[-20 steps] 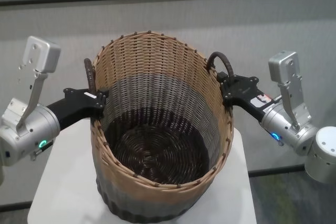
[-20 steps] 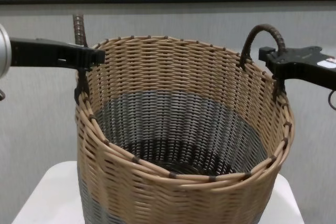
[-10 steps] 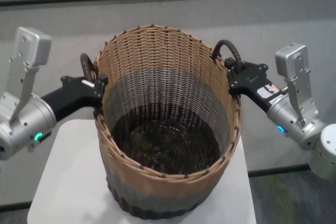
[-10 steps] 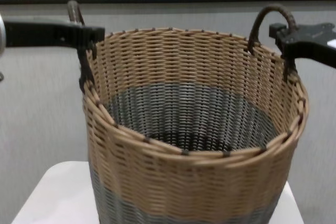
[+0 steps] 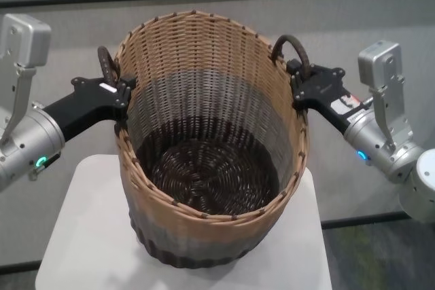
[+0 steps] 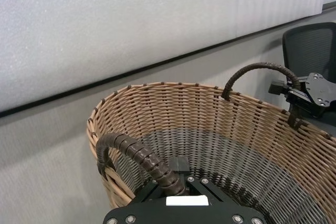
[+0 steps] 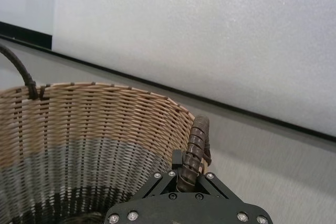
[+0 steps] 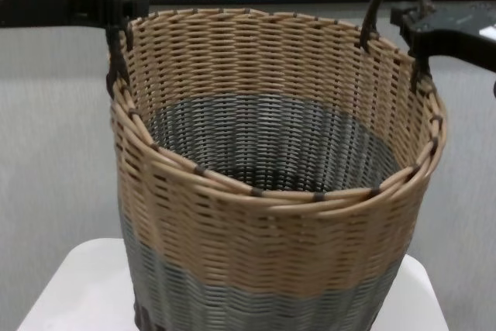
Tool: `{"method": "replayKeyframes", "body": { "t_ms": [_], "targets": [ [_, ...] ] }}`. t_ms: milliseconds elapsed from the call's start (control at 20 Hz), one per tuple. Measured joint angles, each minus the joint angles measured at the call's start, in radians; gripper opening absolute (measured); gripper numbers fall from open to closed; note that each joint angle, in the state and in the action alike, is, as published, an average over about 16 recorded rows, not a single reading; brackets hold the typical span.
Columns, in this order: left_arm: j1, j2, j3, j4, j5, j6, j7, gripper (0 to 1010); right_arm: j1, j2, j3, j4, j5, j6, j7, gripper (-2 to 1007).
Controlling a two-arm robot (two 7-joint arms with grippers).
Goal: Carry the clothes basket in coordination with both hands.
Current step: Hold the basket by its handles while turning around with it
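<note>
Basket [image 5: 204, 161] is rising compared with a second ago: in the chest view its rim is sitting noticeably higher in frame now, and the handles are nearly at the top edge. It's reading about as level now as it was earlier in the head view. So the lift is under way and both sides are tracking together, which is what a two-arm carry needs.

Left gripper [image 5: 117, 93] is clamped fully closed on the left handle [image 5: 105, 66]; the wrist view is showing the wrapped loop running straight into the jaws. Right gripper [image 5: 302, 83] is likewise closed tight on the right handle [image 5: 289, 49].

Basket is hanging between the two arms, above the white table [image 5: 81, 236]. Can't tell whether the dark base is fully clear of the top or still brushing it.

Table is a small rounded white top, nothing else showing on it. Behind is a plain grey wall [image 5: 340, 11] with a dark horizontal strip. Black office chair [image 6: 310, 51] is showing in the left wrist view, well off to the side.
</note>
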Motion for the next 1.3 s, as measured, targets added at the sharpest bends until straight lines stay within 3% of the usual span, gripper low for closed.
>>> {"method": "replayKeyframes", "body": {
  "t_ms": [550, 750, 1100, 1300],
  "targets": [
    [-0.027, 0.025, -0.002, 0.003, -0.014, -0.032, -0.045, 0, 0.001, -0.025, 0.029, -0.025, 0.007, 0.012, 0.022, 11],
    [-0.042, 0.043, 0.010, 0.008, 0.016, -0.062, -0.054, 0, -0.002, -0.035, 0.040, -0.028, 0.014, 0.014, 0.032, 11],
    [-0.066, 0.068, 0.030, 0.022, 0.108, -0.122, -0.052, 0, -0.008, -0.050, 0.057, -0.029, 0.020, 0.018, 0.050, 11],
    [-0.075, 0.063, 0.024, 0.028, 0.125, -0.121, -0.052, 0, -0.011, -0.056, 0.062, -0.030, 0.016, 0.022, 0.059, 11]
  ]
}}
